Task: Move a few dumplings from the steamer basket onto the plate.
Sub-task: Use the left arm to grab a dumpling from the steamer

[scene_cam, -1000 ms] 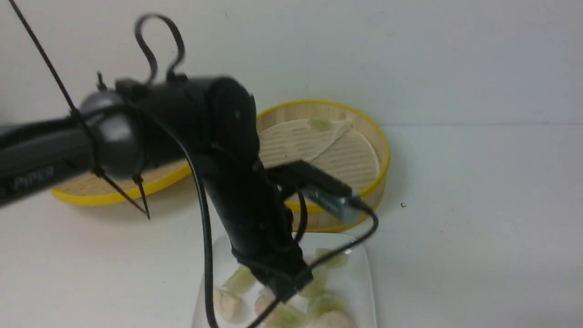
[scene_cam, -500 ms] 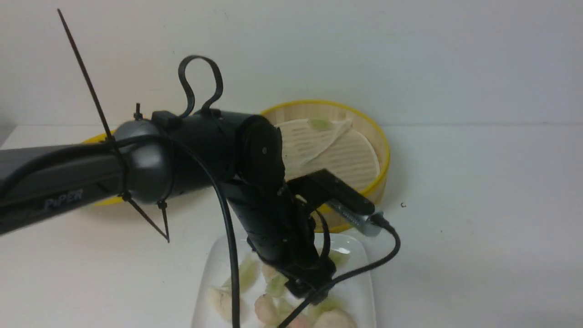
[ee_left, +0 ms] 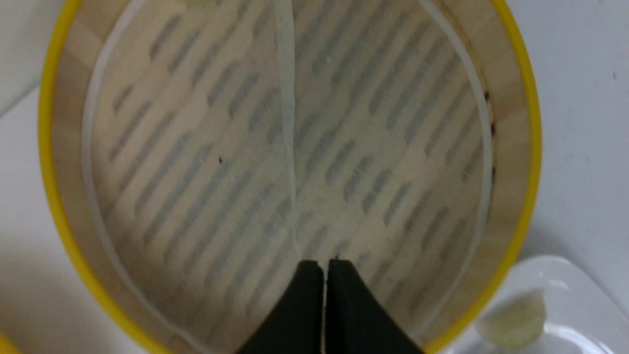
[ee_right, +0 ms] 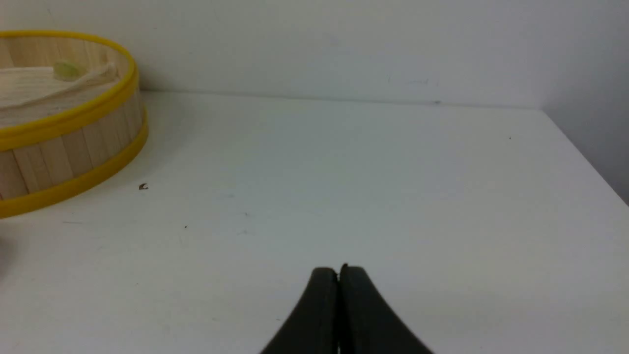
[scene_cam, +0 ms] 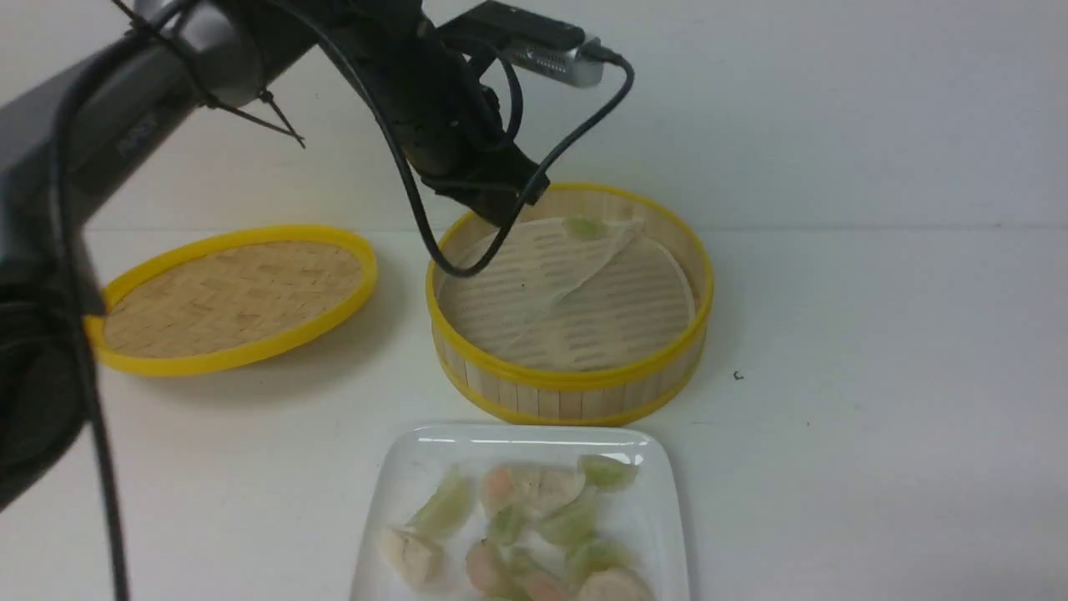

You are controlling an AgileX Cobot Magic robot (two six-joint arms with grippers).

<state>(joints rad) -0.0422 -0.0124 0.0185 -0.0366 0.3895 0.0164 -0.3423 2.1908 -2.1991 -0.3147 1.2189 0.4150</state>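
**White table** [scene_cam: 868, 351]: carries every item.
**Left arm** [scene_cam: 125, 117]: enters from the left, raised high, with its wrist above the far-left rim of the basket.
**Steamer basket** [scene_cam: 576, 394]: stands at the table's centre, with a whitish liner [scene_cam: 534, 275] folded over on its floor.
**Lid** [scene_cam: 234, 292]: lies flat to the left of the basket, apart from it.
**Plate** [scene_cam: 400, 488]: sits just on the near side of the basket.
**Left gripper** [ee_left: 325, 265]: poised above the basket floor, jaws pressed together, holding nothing.
**Right gripper** [ee_right: 338, 269]: over bare table to the right of the basket, jaws together, holding nothing.
**Dumplings** [scene_cam: 534, 488]: clustered on the plate. One green dumpling [scene_cam: 586, 227] lies against the basket's far wall.
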